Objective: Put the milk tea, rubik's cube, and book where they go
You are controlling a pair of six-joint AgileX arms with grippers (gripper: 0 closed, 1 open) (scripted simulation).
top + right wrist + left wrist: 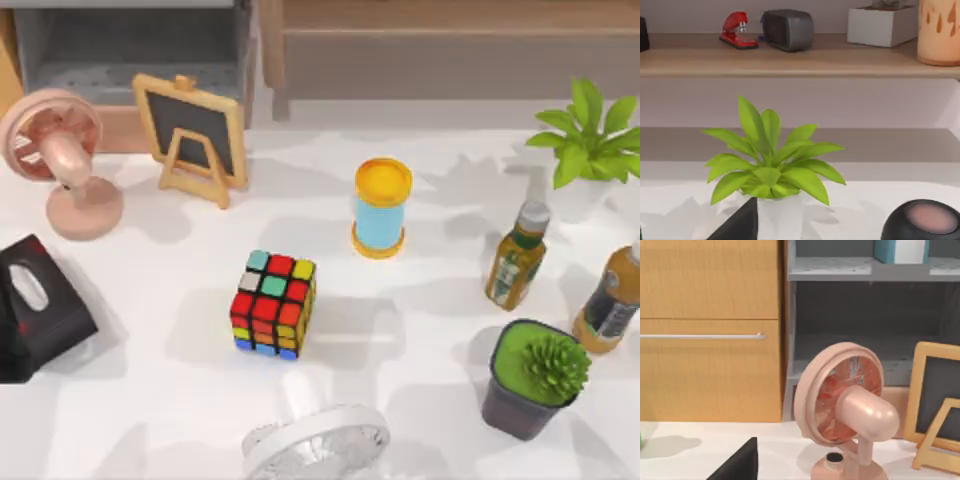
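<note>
The rubik's cube, black-framed with mixed coloured stickers, sits on the white table a little left of centre. Behind it and to the right stands a light blue cylinder with a yellow top and base, upright. The book is out of view. A dark wedge of my left gripper shows in the left wrist view, facing a pink fan. A similar wedge of my right gripper shows in the right wrist view, facing a leafy plant.
At the left are the pink fan, a small chalkboard easel and a black box. A white fan lies at the front edge. Two bottles and a dark-potted succulent stand at the right. Shelves run along the back.
</note>
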